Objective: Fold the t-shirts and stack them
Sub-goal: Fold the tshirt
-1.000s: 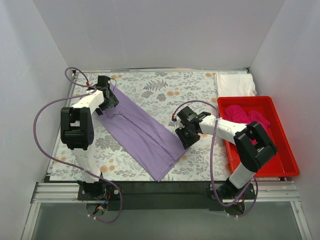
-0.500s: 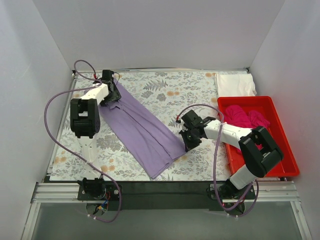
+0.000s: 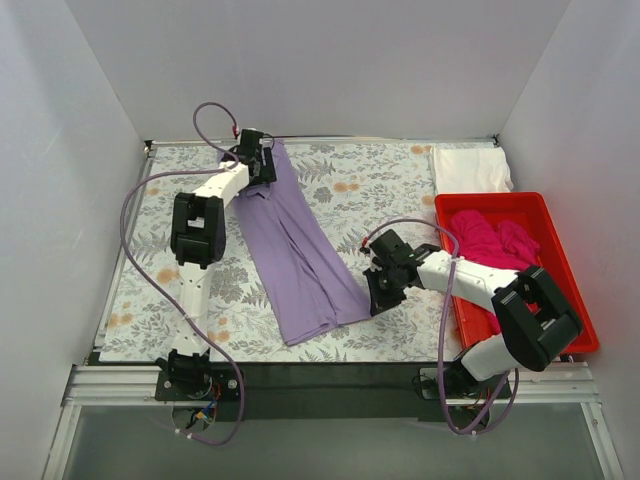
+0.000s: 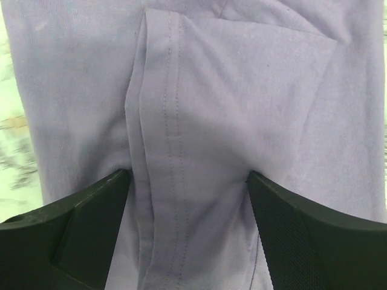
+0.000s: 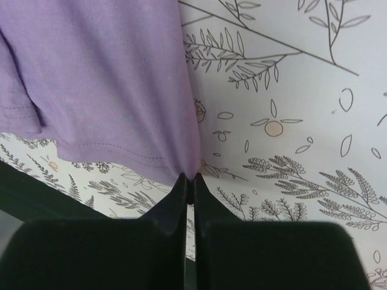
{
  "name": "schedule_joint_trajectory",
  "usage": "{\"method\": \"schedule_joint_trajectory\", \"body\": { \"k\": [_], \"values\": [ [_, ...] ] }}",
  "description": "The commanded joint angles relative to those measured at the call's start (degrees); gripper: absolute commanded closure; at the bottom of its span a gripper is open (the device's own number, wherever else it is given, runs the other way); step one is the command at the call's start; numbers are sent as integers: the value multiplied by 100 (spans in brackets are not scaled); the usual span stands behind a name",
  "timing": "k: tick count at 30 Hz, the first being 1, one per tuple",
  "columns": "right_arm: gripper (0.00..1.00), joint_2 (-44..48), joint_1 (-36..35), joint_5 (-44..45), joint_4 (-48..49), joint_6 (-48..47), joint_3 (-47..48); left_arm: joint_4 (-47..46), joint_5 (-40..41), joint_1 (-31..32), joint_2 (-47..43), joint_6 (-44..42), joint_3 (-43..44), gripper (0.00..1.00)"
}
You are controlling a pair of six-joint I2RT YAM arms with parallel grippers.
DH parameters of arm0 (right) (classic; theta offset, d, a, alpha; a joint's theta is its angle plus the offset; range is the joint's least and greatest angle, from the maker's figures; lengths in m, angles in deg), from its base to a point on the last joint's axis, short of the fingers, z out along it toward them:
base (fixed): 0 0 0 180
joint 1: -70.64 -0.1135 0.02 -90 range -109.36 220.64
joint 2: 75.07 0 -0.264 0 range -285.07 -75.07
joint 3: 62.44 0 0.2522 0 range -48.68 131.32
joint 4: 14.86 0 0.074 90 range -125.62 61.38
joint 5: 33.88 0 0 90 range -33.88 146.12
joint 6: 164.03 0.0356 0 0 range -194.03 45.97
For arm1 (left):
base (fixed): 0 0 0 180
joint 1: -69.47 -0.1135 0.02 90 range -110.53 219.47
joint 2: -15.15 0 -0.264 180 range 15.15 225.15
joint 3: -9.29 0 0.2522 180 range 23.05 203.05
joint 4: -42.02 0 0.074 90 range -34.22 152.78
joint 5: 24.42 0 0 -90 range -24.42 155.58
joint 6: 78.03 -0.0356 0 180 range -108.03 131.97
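Note:
The lavender t-shirt (image 3: 295, 250) lies as a long folded strip running from the back middle of the tablecloth down toward the front. My left gripper (image 3: 262, 165) is open at its far end; in the left wrist view the fingers (image 4: 188, 181) are spread around a seamed fold of the lavender fabric (image 4: 242, 90). My right gripper (image 3: 375, 295) is shut on the near hem corner, seen in the right wrist view (image 5: 189, 178) pinching the shirt (image 5: 103, 78). The magenta t-shirt (image 3: 490, 235) lies crumpled in the red bin. The white t-shirt (image 3: 470, 168) lies folded at the back right.
The red plastic bin (image 3: 570, 300) stands along the right side. The grey-and-orange floral tablecloth (image 3: 380, 190) covers the table. White walls close in the left, back and right. The table's dark front edge (image 3: 330, 375) runs by the arm bases.
My left gripper has swung from the back left to the back middle, dragging the shirt's far end with it. My right gripper has moved slightly nearer. The strip now lies steeper.

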State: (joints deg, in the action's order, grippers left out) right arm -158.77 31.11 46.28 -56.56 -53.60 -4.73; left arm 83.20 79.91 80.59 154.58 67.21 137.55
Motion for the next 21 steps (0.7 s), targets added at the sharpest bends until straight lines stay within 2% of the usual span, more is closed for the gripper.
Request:
{"method": "schedule_joint_trajectory", "body": {
  "k": [1,2,3,8,15,19,21],
  "values": [
    [94,126,-37,0,-624,199,-44,-35,-633,207,497,-67,-59,26],
    [89,169,-37,35,-625,216,8,-35,-607,198,453,-40,-59,25],
    [79,205,-29,105,-642,242,44,-35,-580,198,331,-14,-129,23],
    [61,424,-37,386,-703,181,377,-35,-326,207,-565,135,-568,20],
    [49,574,138,528,-712,-73,650,334,-150,242,-2419,889,-1718,18],
    [50,583,244,475,-704,-240,817,806,-53,400,-3421,1365,-2545,18],
    [50,557,270,405,-678,-346,870,1123,0,575,-3931,1899,-3053,19]
  ]
}}
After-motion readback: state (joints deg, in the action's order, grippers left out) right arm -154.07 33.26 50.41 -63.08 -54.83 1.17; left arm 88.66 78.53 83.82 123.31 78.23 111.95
